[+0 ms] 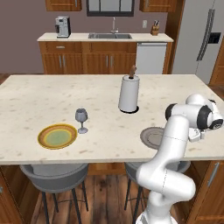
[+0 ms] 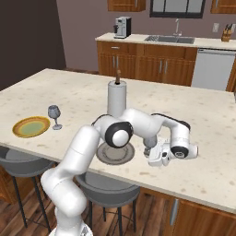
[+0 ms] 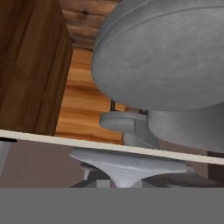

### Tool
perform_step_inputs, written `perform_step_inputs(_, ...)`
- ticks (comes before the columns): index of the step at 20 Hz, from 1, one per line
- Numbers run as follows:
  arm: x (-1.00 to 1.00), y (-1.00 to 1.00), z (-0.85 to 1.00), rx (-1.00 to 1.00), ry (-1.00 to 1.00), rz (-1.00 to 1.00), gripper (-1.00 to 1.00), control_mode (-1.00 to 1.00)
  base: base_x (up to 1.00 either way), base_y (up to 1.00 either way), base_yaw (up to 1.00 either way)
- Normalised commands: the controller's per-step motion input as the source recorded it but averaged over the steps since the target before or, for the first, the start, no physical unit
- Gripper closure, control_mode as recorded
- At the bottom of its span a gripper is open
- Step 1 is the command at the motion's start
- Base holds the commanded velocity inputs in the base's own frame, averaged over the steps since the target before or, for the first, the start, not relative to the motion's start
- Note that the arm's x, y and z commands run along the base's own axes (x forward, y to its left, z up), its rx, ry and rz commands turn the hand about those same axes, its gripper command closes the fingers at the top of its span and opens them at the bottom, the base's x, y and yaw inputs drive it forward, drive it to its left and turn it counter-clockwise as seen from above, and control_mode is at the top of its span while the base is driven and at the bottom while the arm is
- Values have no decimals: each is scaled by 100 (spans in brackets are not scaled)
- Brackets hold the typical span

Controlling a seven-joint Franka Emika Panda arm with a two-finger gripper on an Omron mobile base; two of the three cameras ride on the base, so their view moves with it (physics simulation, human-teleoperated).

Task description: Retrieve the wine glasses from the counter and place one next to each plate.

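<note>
One wine glass [image 1: 81,119] [image 2: 54,115] stands upright on the wide island top [image 1: 43,96] [image 2: 207,120]. It is just beside the orange-rimmed plate [image 1: 57,136] [image 2: 31,126], at about 2 o'clock from it in the left base view, with its foot near the rim but apart from it.

The grey plate [image 1: 151,137] [image 2: 113,156] lies near the front edge of the island, partly hidden by the arm. It is at about 5 o'clock from the tall paper-towel roll [image 1: 129,94] [image 2: 116,99].

In the right base view the gripper [image 2: 151,154] hangs low over the island at 3 o'clock from the grey plate, close to its rim, with the hand lying roughly level and pointing toward the plate. Something small and dark grey sits at its tip, too blurred to name. I cannot tell whether the jaws are open or closed, or whether they grip anything.

The hand view, rolled over, shows a grey stool [image 3: 175,57] [image 1: 54,175], a wood floor, a brown cabinet side and a pale edge running across. A pale grey flaring shape lies just under that edge, and I cannot tell what it is.

At 12 o'clock, across the room, the counter [image 1: 87,37] [image 2: 207,42] carries a sink [image 1: 109,36] [image 2: 169,39], a coffee machine [image 1: 63,27] [image 2: 122,26] and a knife block [image 1: 154,29] [image 2: 226,33].
</note>
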Motion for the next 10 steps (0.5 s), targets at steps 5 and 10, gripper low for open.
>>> perform_step_inputs(5,0,0,-26,-6,-5,-3,-100,-100,0,0,0)
perform_step_inputs(10,0,-14,-1,1,-1,-6,-100,-100,0,0,0)
